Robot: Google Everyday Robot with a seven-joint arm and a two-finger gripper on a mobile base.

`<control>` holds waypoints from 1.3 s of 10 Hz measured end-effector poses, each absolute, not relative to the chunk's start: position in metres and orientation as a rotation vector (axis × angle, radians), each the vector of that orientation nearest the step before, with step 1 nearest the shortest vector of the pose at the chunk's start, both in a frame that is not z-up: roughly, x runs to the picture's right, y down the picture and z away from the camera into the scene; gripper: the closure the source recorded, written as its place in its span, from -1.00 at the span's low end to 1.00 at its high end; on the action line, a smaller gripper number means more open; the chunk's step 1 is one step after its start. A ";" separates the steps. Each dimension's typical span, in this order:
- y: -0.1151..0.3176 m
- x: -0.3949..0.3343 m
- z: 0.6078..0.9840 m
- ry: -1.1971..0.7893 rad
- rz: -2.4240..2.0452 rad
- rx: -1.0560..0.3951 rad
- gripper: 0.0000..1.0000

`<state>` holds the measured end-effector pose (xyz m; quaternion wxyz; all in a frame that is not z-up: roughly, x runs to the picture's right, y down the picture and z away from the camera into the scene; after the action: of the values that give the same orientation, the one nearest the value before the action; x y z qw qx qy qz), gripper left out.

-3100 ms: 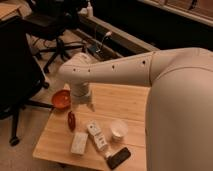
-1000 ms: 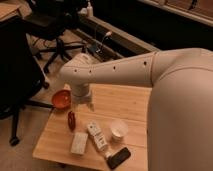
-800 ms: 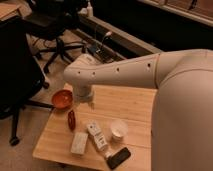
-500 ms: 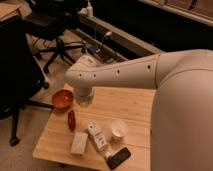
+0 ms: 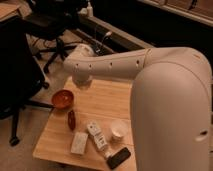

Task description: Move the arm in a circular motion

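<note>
Reaching with the arm (image 5: 116, 65) lengthwise from right to left above the table (image 5: 106, 97), gripper (image 5: 81, 84) at its left tip, hanging just behind the bowl (image 5: 62, 98); cannot tell whether released or clenched. Probably circling overhead next.

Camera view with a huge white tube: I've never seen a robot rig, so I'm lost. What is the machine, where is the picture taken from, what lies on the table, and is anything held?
The white tube is the robot's arm, reaching from the lower right across the picture to a rounded elbow. Its short end, the end effector, points down over the far left part of the wooden table. There is only this one view. It looks down along the arm, from a mount I cannot identify. On the table lie a red-brown bowl, a small dark red object, a white box, a white carton, a white cup and a flat black object. I can see nothing held. Office chairs stand behind.
</note>
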<state>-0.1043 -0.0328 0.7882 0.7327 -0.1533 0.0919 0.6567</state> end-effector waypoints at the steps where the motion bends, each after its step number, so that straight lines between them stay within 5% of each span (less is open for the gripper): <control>1: -0.058 -0.086 0.799 0.199 1.452 -0.282 1.00; 4: -0.089 0.012 0.823 0.290 1.549 -0.165 1.00; 9: -0.009 0.211 0.782 0.584 1.766 -0.076 1.00; 13: 0.059 0.160 0.736 0.560 1.649 -0.229 1.00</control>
<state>0.1599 0.0586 0.7358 0.6385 -0.1003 0.2453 0.7225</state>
